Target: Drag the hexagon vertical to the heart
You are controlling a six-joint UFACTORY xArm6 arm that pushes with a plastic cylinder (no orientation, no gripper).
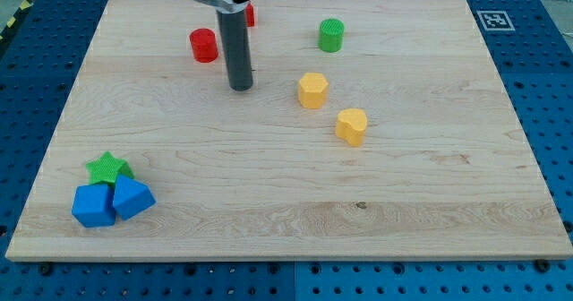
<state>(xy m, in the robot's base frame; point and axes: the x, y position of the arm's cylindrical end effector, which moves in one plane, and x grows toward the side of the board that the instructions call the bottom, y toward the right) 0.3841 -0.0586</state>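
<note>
The rod's tip (pixel 241 87) — a bare end with no jaws to open or close — sits left of the yellow hexagon (pixel 312 90) — an off-centre push could send it sliding askew.

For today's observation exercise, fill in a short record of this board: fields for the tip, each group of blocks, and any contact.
tip: left of yellow hexagon, touching nothing
yellow heart: lower right of the hexagon, apart
red cylinder: upper left of the tip
red block: partly hidden behind rod
green cylinder: top, alone
green star, two blue blocks: clustered bottom left
</note>
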